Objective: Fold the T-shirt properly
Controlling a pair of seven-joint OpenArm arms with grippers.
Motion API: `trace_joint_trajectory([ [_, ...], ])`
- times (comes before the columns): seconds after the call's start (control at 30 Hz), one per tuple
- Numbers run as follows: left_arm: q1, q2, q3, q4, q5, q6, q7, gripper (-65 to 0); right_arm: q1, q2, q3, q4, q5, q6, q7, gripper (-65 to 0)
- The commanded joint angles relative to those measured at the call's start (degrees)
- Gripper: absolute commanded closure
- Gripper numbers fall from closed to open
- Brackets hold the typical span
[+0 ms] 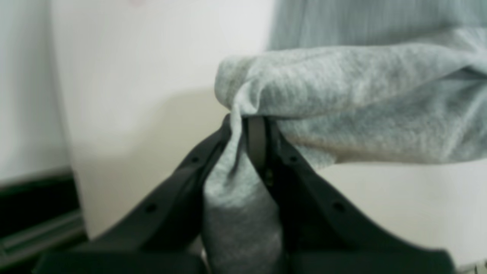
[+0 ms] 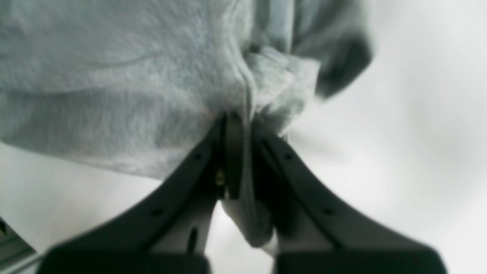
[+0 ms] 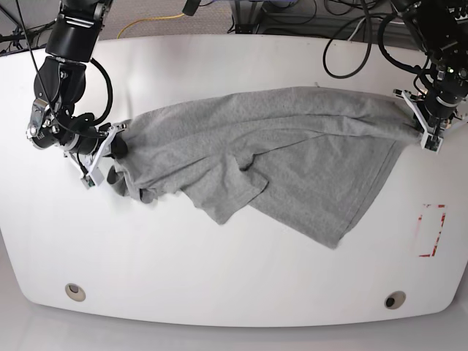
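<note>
One T-shirt [image 3: 292, 146] between two arms

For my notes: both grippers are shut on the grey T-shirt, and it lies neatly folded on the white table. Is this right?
Not quite. In the base view the T-shirt is not folded; it hangs stretched and rumpled between the left gripper and right gripper, over the table.

Left wrist view: soft focus; the T-shirt [image 1: 342, 102] runs off the right edge.
Right wrist view: blurred; a dark patch at the cloth's upper right cannot be identified.
Left pincer [image 3: 426, 126]: tips buried in cloth in the base view.
Lettering: none legible.
Tabletop [image 3: 234, 278]: near corners in view.
</note>
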Motion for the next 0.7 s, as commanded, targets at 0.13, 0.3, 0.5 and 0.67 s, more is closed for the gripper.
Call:
trace_joint_trajectory([
  [0.13, 2.13, -1.15, -0.23, 0.91, -0.63, 0.42, -2.41, 0.0, -3.91, 3.18, 1.22, 2.0, 12.16, 0.01, 1.0, -13.6],
  [0.3, 2.48, -1.33, -0.23, 0.91, -0.63, 0.42, -2.41, 0.0, -7.25, 3.53, 4.48, 7.19, 15.5, 0.01, 1.0, -41.5],
  [0.5, 2.48, -1.5, -0.23, 1.09, -0.63, 0.42, -2.41, 0.0, -8.13, 3.18, 6.5, 13.08, 15.41, 0.01, 1.0, -49.5],
  [0.67, 2.57, -1.5, -0.31, 1.09, -0.54, 0.42, -2.41, 0.0, -4.43, 3.27, 6.32, 12.64, 15.33, 0.01, 1.0, -49.5],
])
